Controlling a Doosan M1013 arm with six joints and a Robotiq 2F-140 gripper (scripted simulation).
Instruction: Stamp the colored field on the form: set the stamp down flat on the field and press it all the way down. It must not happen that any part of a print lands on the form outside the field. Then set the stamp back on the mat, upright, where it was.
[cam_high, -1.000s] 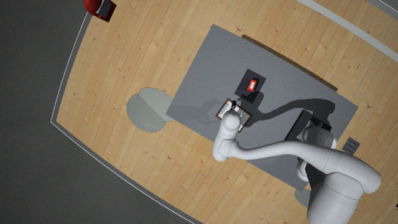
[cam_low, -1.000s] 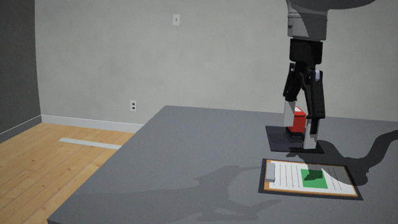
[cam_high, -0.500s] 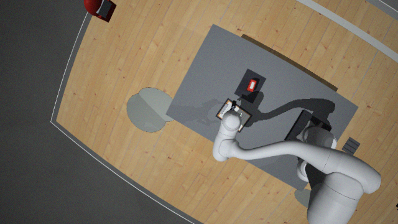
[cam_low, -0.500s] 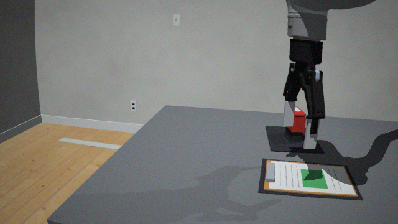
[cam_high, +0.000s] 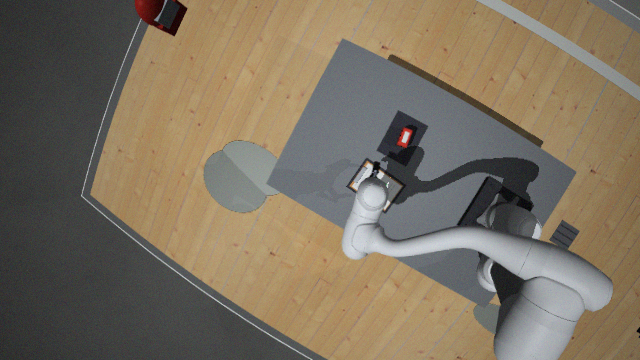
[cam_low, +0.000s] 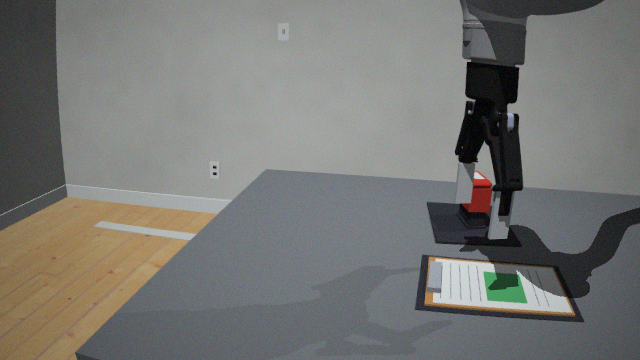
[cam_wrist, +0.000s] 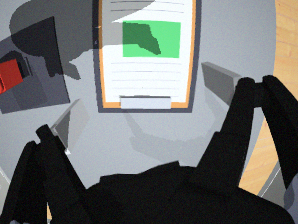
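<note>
The red stamp (cam_high: 405, 136) (cam_low: 481, 196) (cam_wrist: 9, 75) stands upright on the dark mat (cam_high: 392, 136) (cam_low: 442, 221) (cam_wrist: 36, 96). The form lies on a clipboard (cam_high: 357, 178) (cam_low: 423, 286) (cam_wrist: 97, 43) just in front of the mat. Its green field (cam_low: 512, 294) (cam_wrist: 169, 39) is partly in the gripper's shadow. My gripper (cam_low: 480, 217) (cam_wrist: 142, 90) is open and empty. It hangs low over the table near the clipboard's clip end, beside the mat and apart from the stamp. In the side view it stands in front of the stamp.
The grey table (cam_high: 350, 95) (cam_low: 300, 250) carries the mat, the clipboard and the arm's dark base plate (cam_high: 477, 200). A red object (cam_high: 150, 10) sits on the wooden floor far off. A round grey patch (cam_high: 235, 180) lies on the floor by the table's edge.
</note>
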